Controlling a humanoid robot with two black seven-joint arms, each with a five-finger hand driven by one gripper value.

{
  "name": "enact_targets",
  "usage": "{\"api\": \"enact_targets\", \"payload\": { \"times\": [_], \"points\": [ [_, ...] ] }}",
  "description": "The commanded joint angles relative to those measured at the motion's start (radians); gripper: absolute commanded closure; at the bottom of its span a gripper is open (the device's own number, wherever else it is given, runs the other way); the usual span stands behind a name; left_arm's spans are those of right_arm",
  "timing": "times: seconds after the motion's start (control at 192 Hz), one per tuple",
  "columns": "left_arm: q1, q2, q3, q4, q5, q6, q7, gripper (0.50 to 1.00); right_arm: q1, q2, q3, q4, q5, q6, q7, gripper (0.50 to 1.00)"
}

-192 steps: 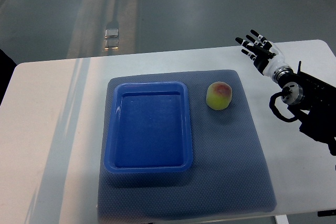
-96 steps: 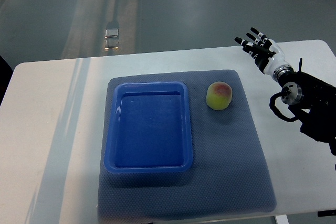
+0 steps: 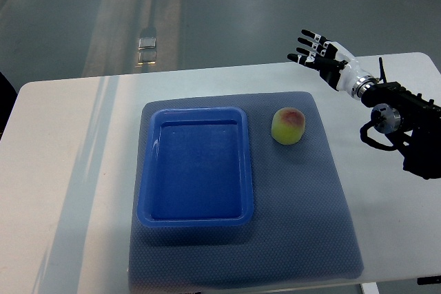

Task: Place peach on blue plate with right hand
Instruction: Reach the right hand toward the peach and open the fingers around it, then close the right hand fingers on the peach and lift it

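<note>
My right hand (image 3: 322, 55) has swung leftward toward the round yellow-green peach (image 3: 288, 125), fingers (image 3: 306, 45) spread wide, still empty; grasp comes next.

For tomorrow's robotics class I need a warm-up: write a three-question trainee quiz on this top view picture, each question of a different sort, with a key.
1. True or false: the peach already lies in the blue plate.
2. Multiple choice: the right hand is (A) closed on the peach, (B) open, away from the peach, (C) resting in the plate.
3. Fill in: plate and peach both rest on a grey ____.

Key: 1 false; 2 B; 3 mat.
</note>
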Motion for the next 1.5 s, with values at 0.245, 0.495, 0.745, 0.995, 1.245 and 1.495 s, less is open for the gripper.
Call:
{"api": "enact_targets", "payload": {
  "times": [0.245, 0.495, 0.745, 0.995, 1.245, 1.495],
  "points": [
    [-0.003, 0.0, 0.002, 0.005, -0.002, 0.0, 0.0, 0.5, 0.055, -0.097, -0.035, 0.126, -0.486, 0.156, 0.007, 0.572],
    [-0.006, 0.0, 0.002, 0.005, -0.002, 0.0, 0.0, 0.5, 0.08, -0.179, -0.127, 0.27, -0.814, 0.159, 0.073, 0.572],
    [-0.006, 0.0, 0.002, 0.005, -0.002, 0.0, 0.0, 0.5, 0.086, -0.183, -0.14, 0.307, -0.971, 0.155, 0.101, 0.572],
    [-0.006, 0.0, 0.003, 0.006, -0.002, 0.002, 0.0, 0.5, 0.088, -0.179, -0.158, 0.307, -1.129, 0.139, 0.116, 0.572],
    [-0.006, 0.0, 0.005, 0.005, 0.0, 0.002, 0.0, 0.5, 0.092, -0.176, -0.216, 0.299, -1.179, 0.058, 0.115, 0.572],
    [-0.006, 0.0, 0.005, 0.005, 0.0, 0.002, 0.0, 0.5, 0.092, -0.166, -0.249, 0.273, -1.181, 0.024, 0.107, 0.648]
  ]
}}
